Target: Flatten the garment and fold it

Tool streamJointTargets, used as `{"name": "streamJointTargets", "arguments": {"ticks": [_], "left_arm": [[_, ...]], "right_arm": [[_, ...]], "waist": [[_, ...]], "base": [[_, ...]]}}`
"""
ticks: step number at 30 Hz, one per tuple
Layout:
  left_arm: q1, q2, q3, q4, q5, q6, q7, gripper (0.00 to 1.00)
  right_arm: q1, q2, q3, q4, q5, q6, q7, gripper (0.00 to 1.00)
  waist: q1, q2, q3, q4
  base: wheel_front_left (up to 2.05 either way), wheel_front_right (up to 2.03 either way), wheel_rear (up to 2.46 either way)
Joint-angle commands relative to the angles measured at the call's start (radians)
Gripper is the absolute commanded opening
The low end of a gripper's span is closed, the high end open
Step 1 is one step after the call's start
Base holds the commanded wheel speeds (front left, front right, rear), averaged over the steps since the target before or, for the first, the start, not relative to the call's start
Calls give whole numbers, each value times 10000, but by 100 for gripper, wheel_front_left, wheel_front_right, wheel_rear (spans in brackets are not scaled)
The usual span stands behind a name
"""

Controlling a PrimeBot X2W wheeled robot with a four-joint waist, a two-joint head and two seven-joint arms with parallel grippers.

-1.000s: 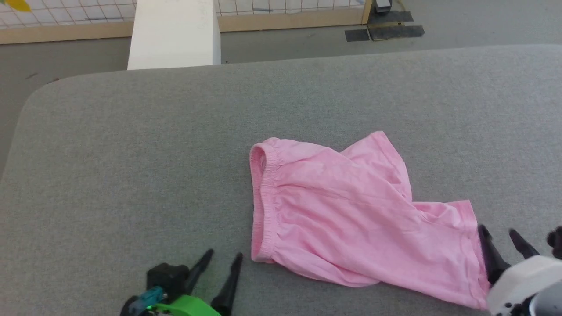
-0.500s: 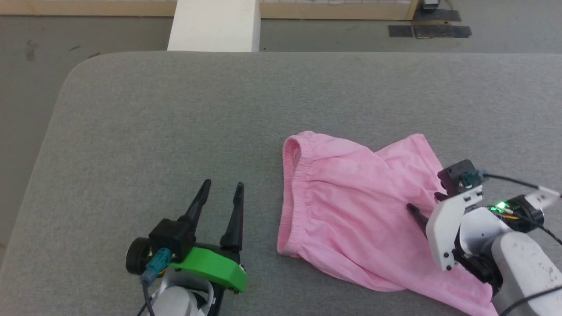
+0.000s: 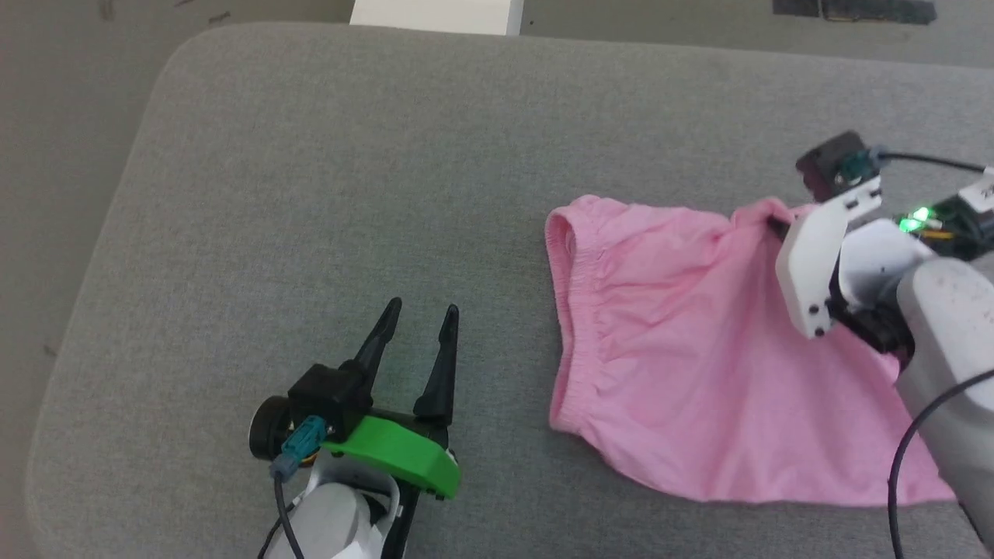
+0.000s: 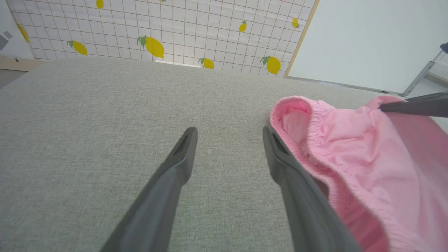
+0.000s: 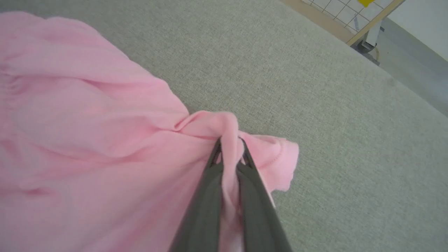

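Garment (image 3: pixel 683 349): thin pink fabric, softly creased.

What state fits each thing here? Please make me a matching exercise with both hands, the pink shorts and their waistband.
Things:
1. left hand
2. right hand
3. garment
4. waistband

States:
a. shut on a pinch of pink fabric
b. gathered elastic edge
c. open, holding nothing
d. pink, not yet folded

Pairs: 1-c, 2-a, 3-d, 4-b
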Motion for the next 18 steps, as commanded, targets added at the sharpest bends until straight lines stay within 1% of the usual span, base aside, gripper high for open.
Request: {"name": "streamJointTargets", "arguments": {"ticks": [1, 3, 4, 6, 9, 12, 14, 18], "left_arm": [[-273, -90, 60, 32, 211, -109, -48, 100], [-333, -132, 83, 73, 256, -142, -48, 100], [-363, -150, 82, 98, 270, -162, -48, 100], [-410, -182, 64, 177, 300, -216, -48, 100], [-391, -208, 21, 278, 362, -313, -48, 100], [-285, -164, -90, 380, 472, -440, -48, 100], [-167, -86, -178, 419, 520, -529, -48, 100], [104, 196, -562, 438, 605, -767, 40, 100]], "right_arm": [[-556, 73, 126, 462, -9, -17, -302, 0], [-840, 200, 157, 822, 32, -17, -581, 0], [-921, 242, 170, 961, 49, -17, -725, 18], [-942, 343, 169, 1204, 168, -17, -1044, 100], [-704, 376, -75, 1280, 364, -17, -1791, 100], [-131, 450, -679, 873, 598, -17, -2859, 100], [453, 522, -1130, 337, 665, -17, -3592, 100], [2134, 824, -2122, -1318, 622, -17, -4862, 100]], "waist": [[-1, 0, 359, 263], [-1, 0, 410, 270], [-1, 0, 417, 270], [-1, 0, 355, 238], [-1, 0, 86, 119], [-1, 0, -274, -47], [-1, 0, -531, -217], [-1, 0, -954, -691]], "base": [[0, 0, 0], [0, 0, 0], [0, 0, 0], [0, 0, 0], [0, 0, 0], [0, 0, 0], [0, 0, 0], [0, 0, 0]]}}
